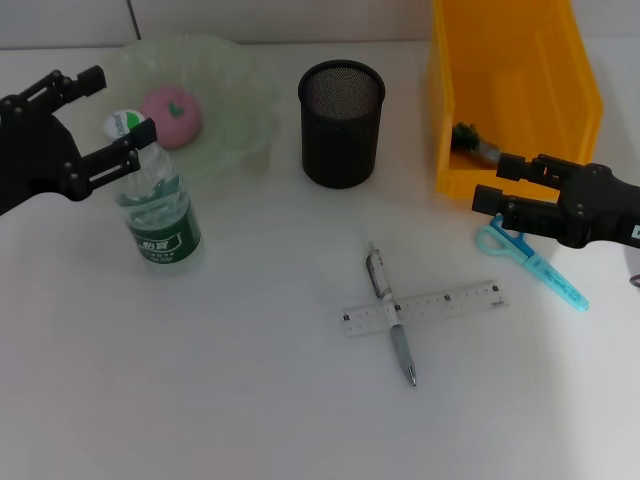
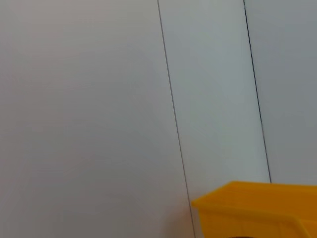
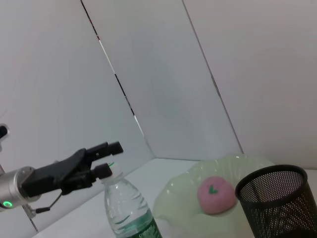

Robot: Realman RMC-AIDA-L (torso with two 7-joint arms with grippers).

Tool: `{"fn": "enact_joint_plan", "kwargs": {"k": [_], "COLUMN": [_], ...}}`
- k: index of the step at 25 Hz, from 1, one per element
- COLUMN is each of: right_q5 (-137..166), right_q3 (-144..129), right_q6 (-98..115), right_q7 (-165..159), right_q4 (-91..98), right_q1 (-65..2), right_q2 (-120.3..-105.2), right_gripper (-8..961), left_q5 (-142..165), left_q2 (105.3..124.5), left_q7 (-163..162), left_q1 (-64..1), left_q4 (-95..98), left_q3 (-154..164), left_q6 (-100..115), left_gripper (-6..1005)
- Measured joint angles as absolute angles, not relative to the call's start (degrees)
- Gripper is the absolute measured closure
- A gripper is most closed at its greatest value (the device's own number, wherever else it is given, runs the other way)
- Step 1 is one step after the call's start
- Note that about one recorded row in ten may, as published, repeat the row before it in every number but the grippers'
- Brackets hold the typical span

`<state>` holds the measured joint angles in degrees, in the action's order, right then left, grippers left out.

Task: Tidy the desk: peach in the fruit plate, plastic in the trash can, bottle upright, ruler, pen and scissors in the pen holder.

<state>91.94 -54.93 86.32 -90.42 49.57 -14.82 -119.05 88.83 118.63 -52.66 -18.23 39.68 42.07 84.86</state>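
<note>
A clear water bottle (image 1: 160, 215) stands upright on the white desk, also seen in the right wrist view (image 3: 130, 213). My left gripper (image 1: 118, 105) is open, its fingers either side of the bottle's cap; the right wrist view (image 3: 108, 159) shows it too. A pink peach (image 1: 172, 115) lies in the pale green fruit plate (image 1: 225, 80). The black mesh pen holder (image 1: 341, 122) stands mid-desk. A pen (image 1: 390, 315) lies across a clear ruler (image 1: 423, 307). Blue scissors (image 1: 535, 262) lie at the right. My right gripper (image 1: 499, 183) is open and empty just above their handles.
A yellow bin (image 1: 515, 90) stands at the back right with a piece of plastic (image 1: 475, 145) inside; its edge shows in the left wrist view (image 2: 257, 208). The peach (image 3: 216, 194), plate (image 3: 173, 198) and holder (image 3: 277, 203) also show in the right wrist view.
</note>
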Motion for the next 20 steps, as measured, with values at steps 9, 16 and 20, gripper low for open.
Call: {"fn": "enact_joint_plan", "kwargs": {"k": [9,16,20], "right_q5": [91.90,94.82,108.93], "right_q3": [-54.42,-53.03,-53.21], "right_q6": [87.72,89.62,93.09], "right_q7": [-91.07,-101.32,-117.67], "right_q4": [50.84,65.38,81.31], "right_q1": [-14.75,-12.84,-14.79], "right_q2": [-119.00,-118.68,-118.09], "right_gripper": [169,168,168], "left_q5": [84.89,91.81,94.88], "left_q2": [118.26,118.44,118.48], "left_q7": [-60.37,-62.32,-58.63], "left_q1": [-15.21,-13.29,-13.41], "left_q4": [45.42,44.88,38.41], "left_q3": [42.60,47.66,50.55], "left_q6": [97.79,110.22,106.71], "left_gripper": [167,134,139]}}
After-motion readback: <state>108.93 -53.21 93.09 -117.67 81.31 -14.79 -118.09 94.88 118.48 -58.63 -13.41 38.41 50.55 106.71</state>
